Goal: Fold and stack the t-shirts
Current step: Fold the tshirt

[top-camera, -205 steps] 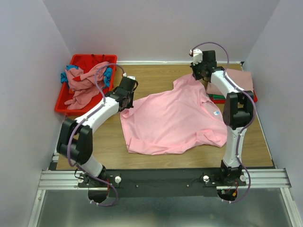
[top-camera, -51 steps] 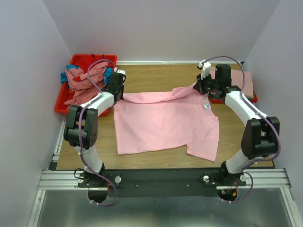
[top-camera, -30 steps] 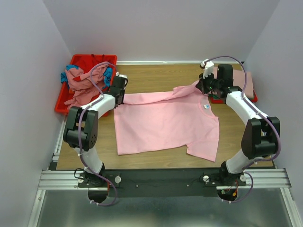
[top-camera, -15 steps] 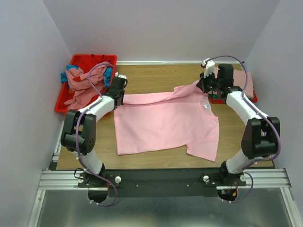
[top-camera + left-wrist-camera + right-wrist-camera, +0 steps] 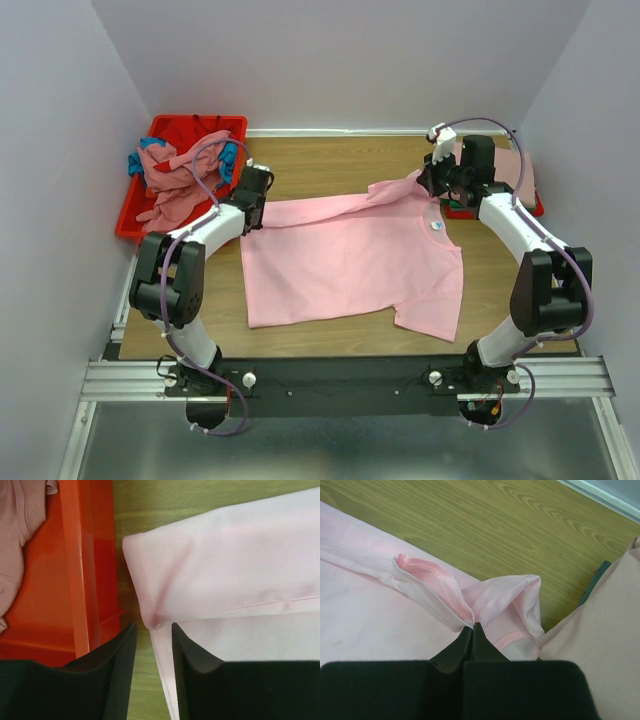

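The bright pink t-shirt [image 5: 350, 262] lies spread on the wooden table, its far edge folded over toward the front. My left gripper [image 5: 252, 210] sits at the shirt's far-left corner. In the left wrist view its jaws [image 5: 152, 630] stand apart, with the folded pink corner [image 5: 150, 617] loose between the tips, not pinched. My right gripper [image 5: 428, 186] holds the far-right part of the shirt slightly off the table. The right wrist view shows it [image 5: 472, 626] shut on a bunched fold of pink cloth [image 5: 445, 605].
A red bin [image 5: 131, 222] at the far left holds crumpled dusty rose [image 5: 170, 190] and teal [image 5: 136, 163] shirts; its wall [image 5: 85, 580] is just left of my left fingers. A folded dusty rose shirt [image 5: 520, 172] tops a stack [image 5: 460, 210] at the far right.
My left gripper has opened and let go of the shirt's far-left corner, shifting slightly left. The right gripper keeps its hold and has moved up and across.
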